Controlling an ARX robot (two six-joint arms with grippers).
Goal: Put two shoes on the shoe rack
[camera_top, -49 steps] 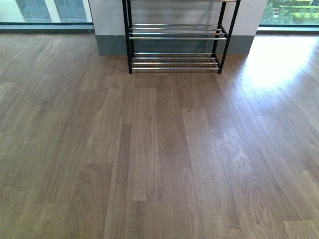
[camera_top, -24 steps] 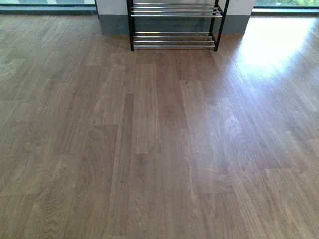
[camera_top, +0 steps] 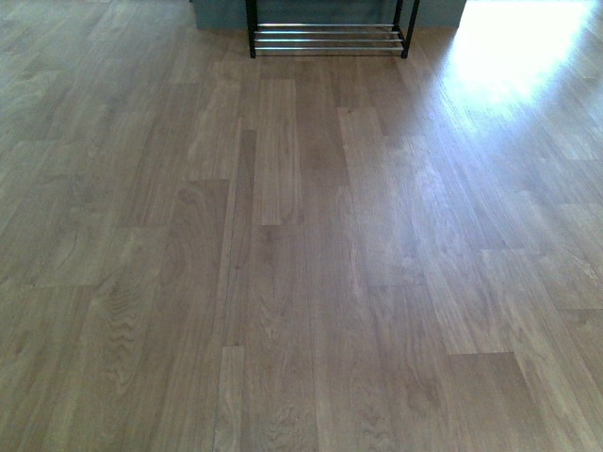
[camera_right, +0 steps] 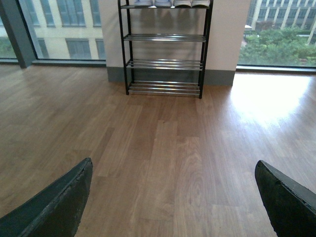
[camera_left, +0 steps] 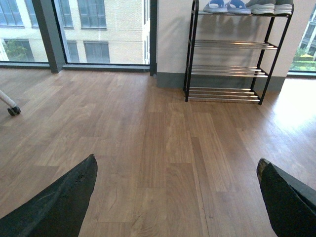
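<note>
The shoe rack (camera_left: pixel 227 44), black-framed with silver rod shelves, stands against the far wall. On its top shelf sit pale-blue slippers (camera_left: pixel 227 6) and, beside them, grey white-soled shoes (camera_left: pixel 269 6), both cut off by the frame edge. From the right wrist, the rack (camera_right: pixel 164 37) carries the same slippers (camera_right: pixel 152 2) and grey shoes (camera_right: pixel 192 2). In the front view only the rack's lowest shelf (camera_top: pixel 325 38) shows. My left gripper (camera_left: pixel 177 165) and right gripper (camera_right: pixel 173 165) are both open and empty over bare floor, well short of the rack.
Wood plank floor runs from me to the rack. Large windows flank the wall behind the rack. A white leg with a black caster (camera_left: pixel 12 109) stands on the floor in the left wrist view. A bright sun patch (camera_top: pixel 513 47) lies beside the rack.
In the front view the rack has slid toward the top edge, from two shelves showing to only the lowest one. More floor fills the picture.
</note>
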